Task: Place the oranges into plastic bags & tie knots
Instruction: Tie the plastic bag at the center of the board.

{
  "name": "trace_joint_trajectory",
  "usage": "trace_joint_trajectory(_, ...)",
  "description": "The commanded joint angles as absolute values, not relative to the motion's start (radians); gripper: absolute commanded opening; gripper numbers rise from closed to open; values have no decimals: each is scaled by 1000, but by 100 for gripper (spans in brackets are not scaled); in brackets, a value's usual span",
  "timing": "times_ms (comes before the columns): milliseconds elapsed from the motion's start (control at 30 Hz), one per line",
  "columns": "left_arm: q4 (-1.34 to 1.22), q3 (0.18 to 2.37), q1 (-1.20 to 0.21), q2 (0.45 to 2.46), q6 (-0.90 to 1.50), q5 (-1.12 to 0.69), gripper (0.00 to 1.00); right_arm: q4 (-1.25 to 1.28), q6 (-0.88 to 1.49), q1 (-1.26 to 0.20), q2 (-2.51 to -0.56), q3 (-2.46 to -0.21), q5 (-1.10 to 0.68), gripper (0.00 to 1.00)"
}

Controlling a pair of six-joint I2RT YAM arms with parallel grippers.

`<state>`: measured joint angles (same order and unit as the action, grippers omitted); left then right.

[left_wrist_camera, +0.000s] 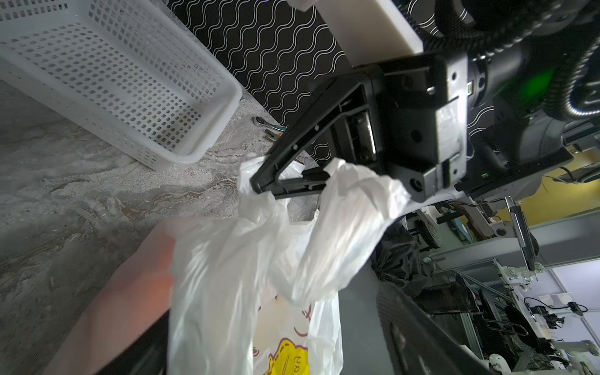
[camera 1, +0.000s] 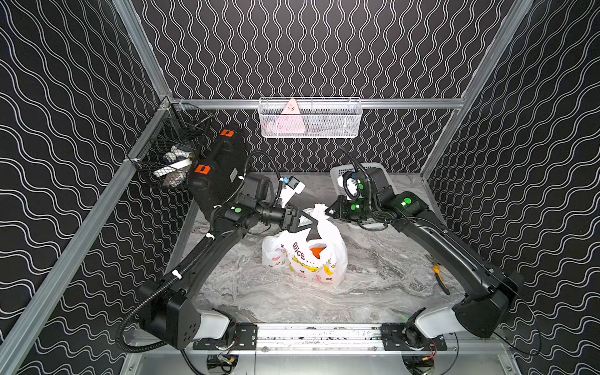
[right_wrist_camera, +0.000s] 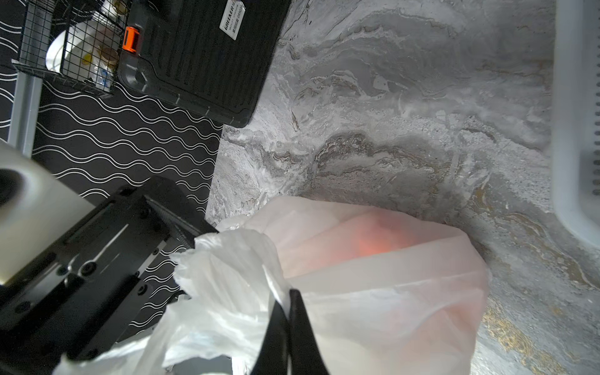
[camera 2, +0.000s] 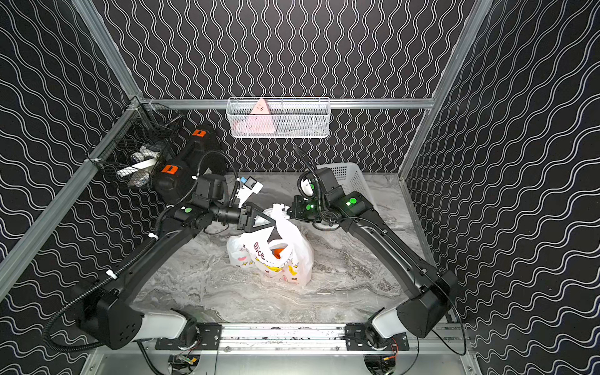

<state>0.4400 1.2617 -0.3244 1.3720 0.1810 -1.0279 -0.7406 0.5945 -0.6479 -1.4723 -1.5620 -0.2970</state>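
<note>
Plastic bag [camera 1: 334, 246] sits centre of desk [camera 1: 389, 285], 1 orange [camera 1: 316, 252] showing at its mouth. Looks like thin, slippery film, bottom-heavy: hold the bunched handle strips [camera 1: 319, 209], not the body. Right gripper [camera 1: 328, 212] fingers pinched on those strips; left gripper [camera 1: 319, 229] fingers wide, just beside them.

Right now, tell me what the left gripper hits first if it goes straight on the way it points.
Probably the bunched handles of the plastic bag, right at the open left gripper; close behind, the right gripper, shut on them. Depth is uncertain.
</note>
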Motion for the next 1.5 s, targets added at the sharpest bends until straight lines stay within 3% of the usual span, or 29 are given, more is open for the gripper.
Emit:
trace_joint_trajectory(0, 421, 1261, -324, 1365, 159, -1008, 87, -718, 604, -649, -1482, -1567, -305, 0)
trace_joint_trajectory(133, 377, 1259, -325, 1364, 188, -989, 97, -719, 600, -649, -1492, -1566, -316, 0)
trace_joint_trajectory(367, 394, 1286, -325, 1351, 144, -895, 99, -735, 590, -648, -1497, -1566, -302, 0)
trace_joint_trajectory(733, 290, 1292, -342, 1352, 190, -978, 99, -736, 583, -649, -1517, -1587, -305, 0)
trace_joint_trajectory(800, 288, 1293, -345, 1360, 192, -995, 94, -741, 578, -649, -1519, -1589, -306, 0)
trace_joint_trajectory(900, 240, 1274, -347, 1365, 225, -1014, 79, -742, 576, -649, -1517, -1592, -304, 0)
trace_joint_trajectory(1067, 132, 1243, -346, 1383, 330, -1011, 32, -756, 569, -649, -1517, -1604, -293, 0)
trace_joint_trajectory(1133, 85, 1231, -344, 1388, 375, -988, 19, -763, 566, -648, -1516, -1608, -285, 0)
trace_joint_trajectory(1233, 27, 1209, -330, 1390, 417, -985, 13, -775, 560, -642, -1510, -1615, -273, 0)
trace_joint_trajectory(1467, -28, 1162, -274, 1386, 472, -996, 10, -825, 540, -630, -1485, -1662, -278, 0)
